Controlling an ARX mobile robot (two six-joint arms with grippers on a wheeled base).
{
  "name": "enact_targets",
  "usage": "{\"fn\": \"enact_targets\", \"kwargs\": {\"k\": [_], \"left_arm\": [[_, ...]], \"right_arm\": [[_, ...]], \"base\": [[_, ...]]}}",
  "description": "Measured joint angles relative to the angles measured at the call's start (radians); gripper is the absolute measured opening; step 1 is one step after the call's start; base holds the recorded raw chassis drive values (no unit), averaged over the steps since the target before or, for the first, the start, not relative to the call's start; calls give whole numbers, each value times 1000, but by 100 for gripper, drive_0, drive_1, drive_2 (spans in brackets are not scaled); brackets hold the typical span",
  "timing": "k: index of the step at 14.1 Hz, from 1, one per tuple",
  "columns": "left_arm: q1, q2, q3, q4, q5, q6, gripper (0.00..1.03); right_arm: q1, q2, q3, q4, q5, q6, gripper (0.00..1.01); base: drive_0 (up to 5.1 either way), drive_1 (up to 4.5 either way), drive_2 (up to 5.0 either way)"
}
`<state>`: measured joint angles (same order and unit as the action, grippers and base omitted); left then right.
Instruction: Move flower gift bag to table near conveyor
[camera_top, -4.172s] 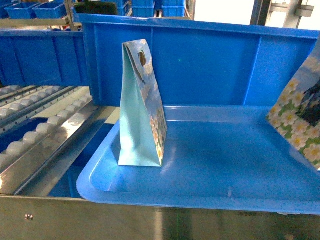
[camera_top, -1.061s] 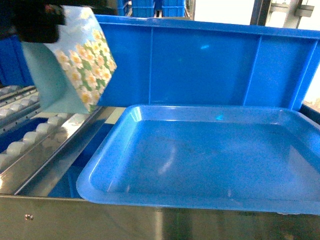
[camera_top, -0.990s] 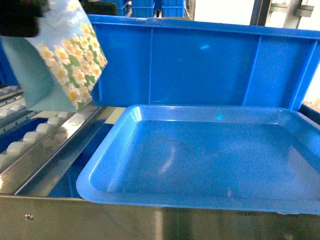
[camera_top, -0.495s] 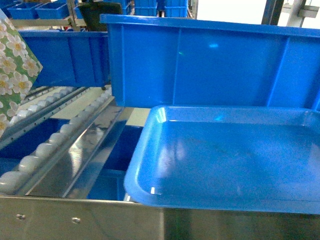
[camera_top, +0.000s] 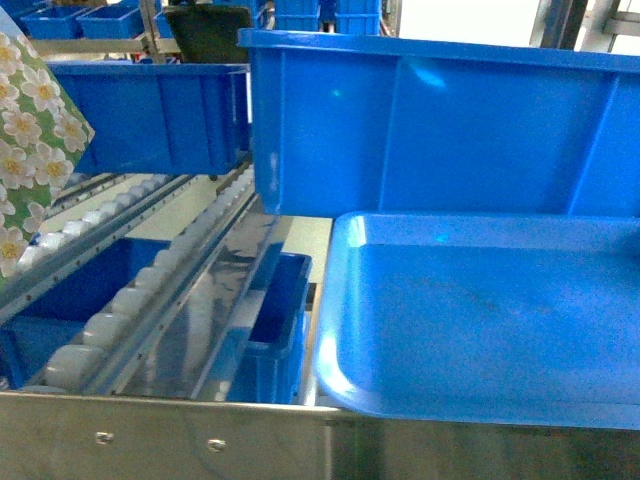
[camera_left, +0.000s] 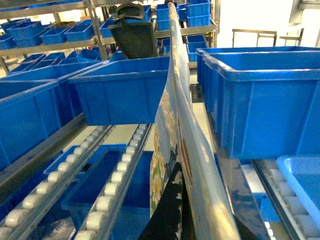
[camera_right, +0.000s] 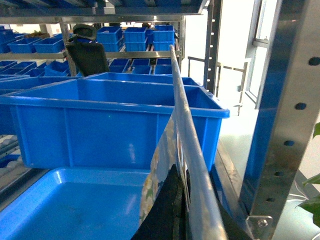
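The flower gift bag (camera_top: 30, 150) hangs at the far left edge of the head view, above the conveyor (camera_top: 130, 290); the gripper holding it is out of that frame. In the left wrist view this bag (camera_left: 172, 130) runs edge-on up the middle, and my left gripper (camera_left: 177, 202) is shut on it with black fingers (camera_left: 162, 220) on either side. In the right wrist view a second flowered bag (camera_right: 172, 145) is clamped the same way in my right gripper (camera_right: 182, 200), over the blue tray (camera_right: 65, 200). The table is out of view.
A glossy blue tray (camera_top: 345, 300) fills the lower right of the head view, with a large blue bin (camera_top: 440, 130) behind it. More blue bins (camera_left: 125, 95) sit on the roller tracks (camera_left: 115, 180). A steel rack upright (camera_right: 285, 115) stands close on the right.
In the head view the tray and big bin have slid right and more of the conveyor shows. The flowered bag went from upper left to the left edge, half out of frame.
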<state>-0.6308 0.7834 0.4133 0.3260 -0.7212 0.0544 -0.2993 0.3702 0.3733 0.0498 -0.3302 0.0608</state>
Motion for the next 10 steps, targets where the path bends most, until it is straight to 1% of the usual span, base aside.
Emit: {"fn": "enact_targets", "kwargs": {"k": [10], "left_arm": [[2, 0, 0, 0, -3, 0, 2]], "right_arm": [[3, 0, -3, 2, -3, 0, 2]], "base": [[-471, 265, 265]]}}
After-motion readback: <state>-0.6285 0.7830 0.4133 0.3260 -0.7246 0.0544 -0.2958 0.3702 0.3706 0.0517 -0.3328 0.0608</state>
